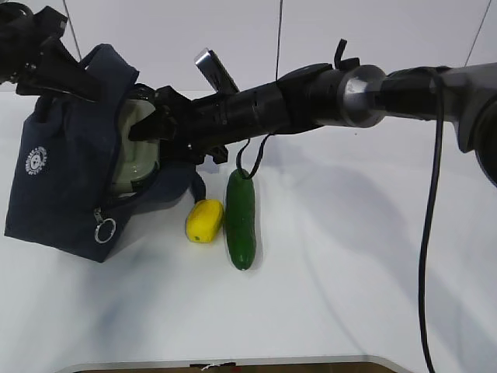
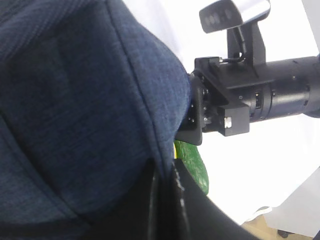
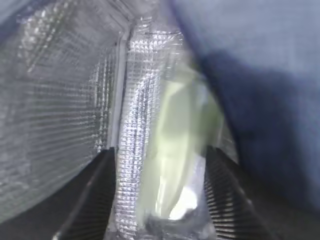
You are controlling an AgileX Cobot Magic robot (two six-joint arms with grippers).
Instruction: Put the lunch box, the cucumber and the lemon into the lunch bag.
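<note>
The navy lunch bag [image 1: 54, 179] hangs at the left with its mouth held up and open toward the right. My left gripper [image 1: 84, 80] is shut on the bag's top edge; the left wrist view shows the fabric [image 2: 75, 100] pinched in that gripper [image 2: 167, 200]. My right gripper [image 1: 159, 124] reaches into the mouth, shut on the pale green lunch box [image 1: 133, 159]. In the right wrist view the lunch box [image 3: 180, 140] stands edge-on between the right gripper's [image 3: 160, 200] fingers, against silvery lining [image 3: 50, 110]. The lemon [image 1: 204, 221] and cucumber [image 1: 240, 217] lie side by side on the table.
The right arm [image 1: 326, 97] spans the scene above the table, a cable loop dangling over the cucumber's top. The bag's zipper ring pull [image 1: 104, 230] hangs at its lower front. The white table's front edge [image 1: 233, 361] runs along the bottom.
</note>
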